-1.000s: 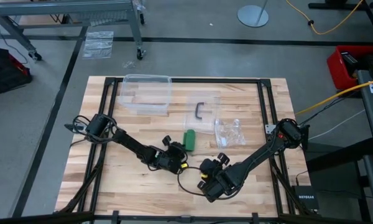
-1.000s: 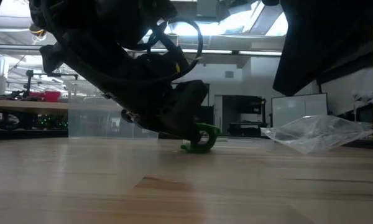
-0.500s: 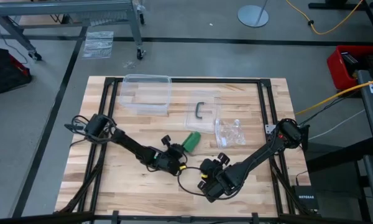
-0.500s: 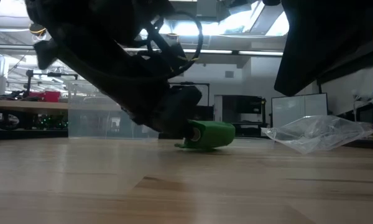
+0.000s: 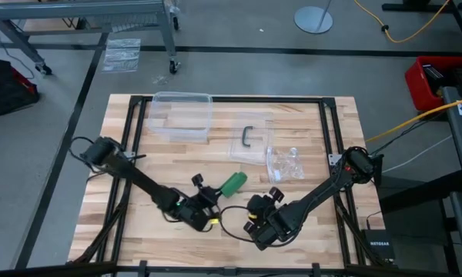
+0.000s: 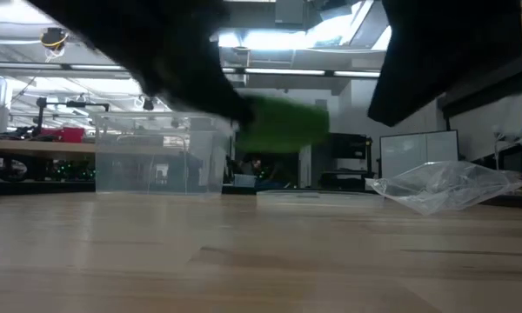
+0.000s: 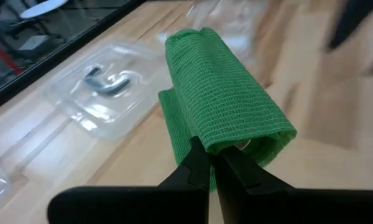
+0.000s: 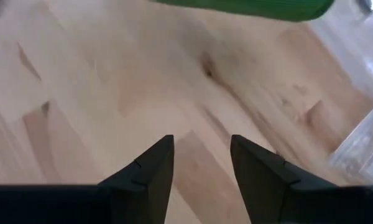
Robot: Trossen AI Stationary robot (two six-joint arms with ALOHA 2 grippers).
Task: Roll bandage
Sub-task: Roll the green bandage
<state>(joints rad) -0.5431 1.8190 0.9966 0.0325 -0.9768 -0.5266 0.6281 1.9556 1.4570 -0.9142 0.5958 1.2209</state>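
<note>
The bright green bandage [image 5: 233,183] is a loose, short roll held up off the wooden table, slanting toward the far right from my left gripper [image 5: 215,197]. In the left wrist view the bandage [image 7: 221,99] stretches away from the shut fingers of my left gripper [image 7: 211,157]. In the low view the bandage [image 6: 283,126] hangs blurred well above the tabletop. My right gripper [image 5: 254,209] is open and empty just to the near right of the roll; it also shows open in the right wrist view [image 8: 202,146], over bare wood, with the bandage [image 8: 248,7] ahead of it. My left gripper pinches the near end of the bandage roll [image 7: 219,144] between its two fingers, on the roll's outer layers. The fingers lie roughly level and point toward the far right, along the roll. The roll sticks out beyond the fingertips, lifted clear of the table.
A clear plastic box [image 5: 181,115] stands at the far left of the table. A flat clear packet with a dark clip [image 5: 249,138] lies at the far middle. A crumpled clear bag [image 5: 285,163] lies right of the bandage and shows in the low view [image 6: 444,187].
My left gripper has gone up and toward the table's near left, now shut on the bandage. The bandage has turned from lying on the table, pointing at the far edge, to slanting far-right, and has been lifted clear of the table.
</note>
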